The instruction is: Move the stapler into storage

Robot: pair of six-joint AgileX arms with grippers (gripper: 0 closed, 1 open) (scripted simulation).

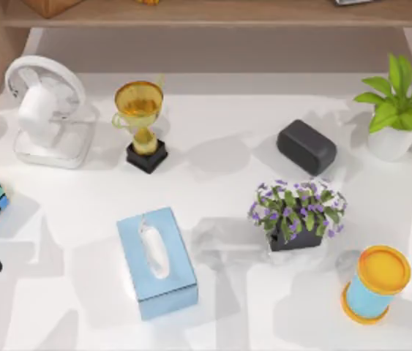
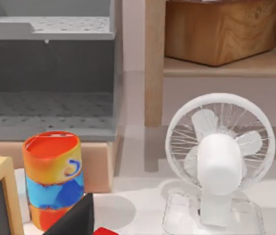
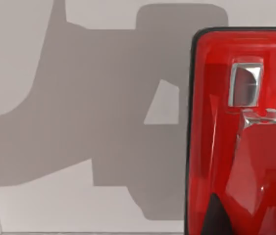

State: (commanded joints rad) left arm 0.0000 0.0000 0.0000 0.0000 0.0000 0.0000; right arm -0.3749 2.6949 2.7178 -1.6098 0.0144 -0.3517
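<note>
The stapler, glossy red with a black edge and a small metal plate near its front, lay very close under the right wrist camera on a pale surface crossed by grey shadows. Its long axis ran straight away from that camera. A dark tip of the right hand overlapped its near end, so I judged the right arm much the nearer and the hand all but on it. Whether that hand was clenched on it or released I could not tell.

From the left wrist a black wedge of the left hand showed low down with a red sliver just beside it. What that sliver was, and that hand's state, I could not tell.

Beyond stood a striped cup, a white fan, a grey perforated bin and a wooden box on the shelf behind the desk. The bin and the shelf looked the likely storage. I could read no label or writing anywhere.
</note>
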